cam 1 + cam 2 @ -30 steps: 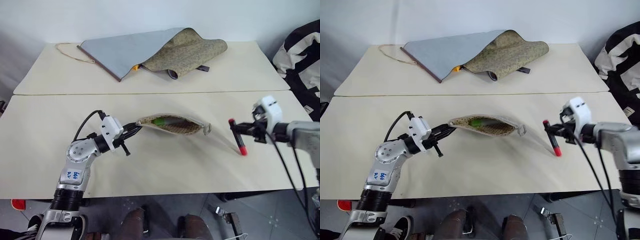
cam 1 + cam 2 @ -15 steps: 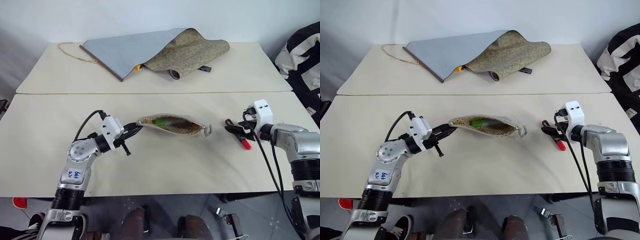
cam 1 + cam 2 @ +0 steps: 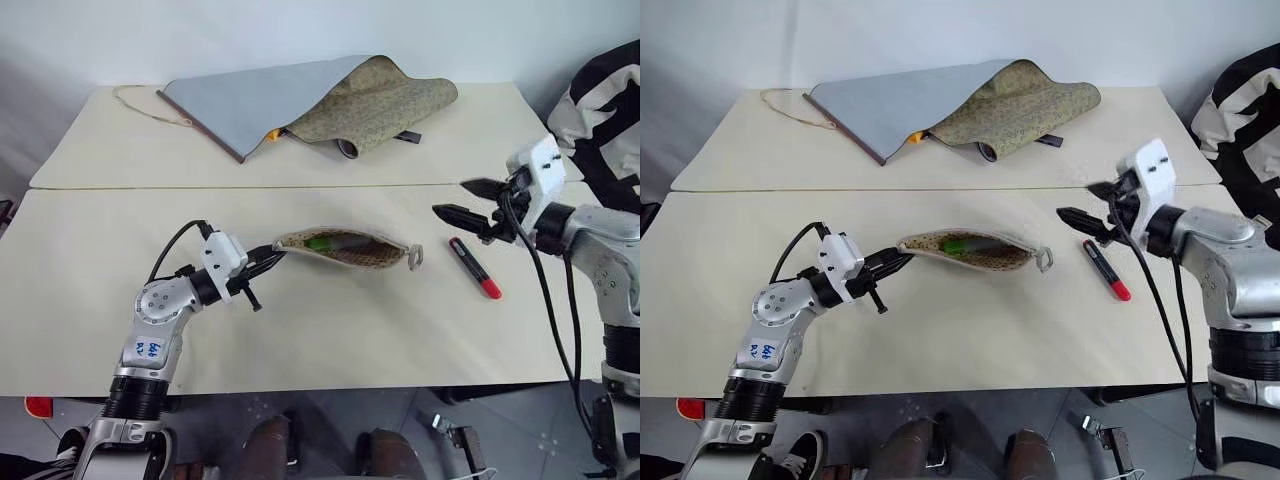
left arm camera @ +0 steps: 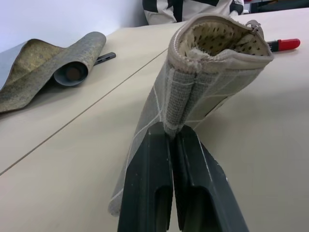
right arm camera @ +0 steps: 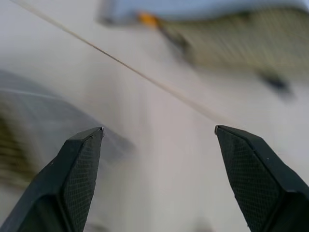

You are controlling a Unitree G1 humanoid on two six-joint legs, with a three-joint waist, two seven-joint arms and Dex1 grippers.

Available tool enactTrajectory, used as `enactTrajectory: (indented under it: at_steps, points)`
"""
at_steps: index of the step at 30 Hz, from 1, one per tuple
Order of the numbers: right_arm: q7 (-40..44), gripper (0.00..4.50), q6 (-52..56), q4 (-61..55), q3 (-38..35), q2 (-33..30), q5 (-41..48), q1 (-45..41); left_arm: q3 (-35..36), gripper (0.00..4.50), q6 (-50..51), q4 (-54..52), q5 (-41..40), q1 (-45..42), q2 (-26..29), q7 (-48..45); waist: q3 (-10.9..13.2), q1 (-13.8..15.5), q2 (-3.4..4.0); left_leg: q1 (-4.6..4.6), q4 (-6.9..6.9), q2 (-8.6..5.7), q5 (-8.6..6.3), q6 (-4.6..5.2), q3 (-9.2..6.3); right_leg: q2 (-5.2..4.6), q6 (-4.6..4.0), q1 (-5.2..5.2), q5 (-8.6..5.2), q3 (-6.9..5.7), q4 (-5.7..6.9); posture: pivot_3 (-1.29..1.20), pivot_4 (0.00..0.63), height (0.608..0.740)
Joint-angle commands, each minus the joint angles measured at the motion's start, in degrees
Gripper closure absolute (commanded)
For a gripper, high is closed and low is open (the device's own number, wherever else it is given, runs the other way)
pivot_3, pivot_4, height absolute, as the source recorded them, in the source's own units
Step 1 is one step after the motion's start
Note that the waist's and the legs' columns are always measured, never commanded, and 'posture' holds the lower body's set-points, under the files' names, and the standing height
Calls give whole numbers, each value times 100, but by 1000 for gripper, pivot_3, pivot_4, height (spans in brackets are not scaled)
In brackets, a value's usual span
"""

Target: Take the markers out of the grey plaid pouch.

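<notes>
The grey plaid pouch is held up off the near table with its mouth open, and a pale green marker shows inside it. My left gripper is shut on the pouch's left end. A red marker with a black end lies flat on the table to the right of the pouch. Above and just beyond that marker hangs my right gripper, open and empty, its fingertips spread wide and pointing left toward the pouch.
A large grey-blue and olive patterned folded cloth lies on the far table, with a tan cord at its left. A seam divides the two tables. A black-and-white striped garment is at the right edge.
My right gripper set the red marker down on the table, opened, and rose up and leftward away from it. The left gripper and pouch stayed still.
</notes>
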Motion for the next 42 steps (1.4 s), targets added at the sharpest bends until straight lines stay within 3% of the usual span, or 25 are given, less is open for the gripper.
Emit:
enactTrajectory:
  at_steps: [1,2,5,9,12,26,29,33,42]
  points:
    - [46,647,-370,-1060,570,140,-68,163,76,4500,159,-232,-216,-150,-26,3,0,1,-1,0,0,0,0,0,0,-1,0,1,0,0,-1,0,150,740]
    - [55,647,-542,-1249,744,247,-115,186,70,4500,209,-247,-235,-185,-28,0,0,3,-1,0,1,0,0,0,0,-1,0,1,0,0,-1,0,150,740]
    - [-143,1256,-627,-1435,909,713,11,201,72,4500,329,-277,-276,-269,-38,-5,0,3,-1,-1,0,-2,0,-1,0,-1,0,-1,0,1,1,0,150,740]
    - [40,2635,-1419,-1232,1854,600,-1019,340,44,4500,428,-326,-322,-328,-50,-57,0,15,-1,-1,2,-8,1,-1,-6,-1,2,3,1,-1,3,0,150,740]
    - [-213,3719,-1989,-764,2082,640,-1687,289,36,4500,469,-414,-332,-317,-46,-68,0,-1,-2,0,1,-7,2,-1,-4,2,2,1,1,0,3,0,150,740]
    - [-449,3719,-3406,631,3011,1252,-3491,-266,-176,4500,1221,-1105,-639,-193,-239,-134,0,-5,-2,1,2,-5,6,-4,-4,7,2,2,1,3,9,0,150,740]
    - [-433,3124,-3428,910,3260,1464,-3833,-518,-264,4500,1344,-1222,-692,-127,-290,-226,0,-16,-1,2,1,-5,7,-6,-4,8,2,1,1,4,11,0,150,740]
    - [-504,1831,-3380,956,3270,1795,-3897,-555,-288,4500,1573,-1283,-802,-104,-309,-310,0,-19,-1,2,0,-2,8,-8,-5,12,1,1,0,4,25,0,150,740]
    - [-484,1831,-3868,1546,3439,2122,-4285,-544,-328,4500,1704,-1384,-831,-71,-322,-404,0,-18,-1,4,1,-3,8,-8,-5,12,1,2,0,7,30,0,150,740]
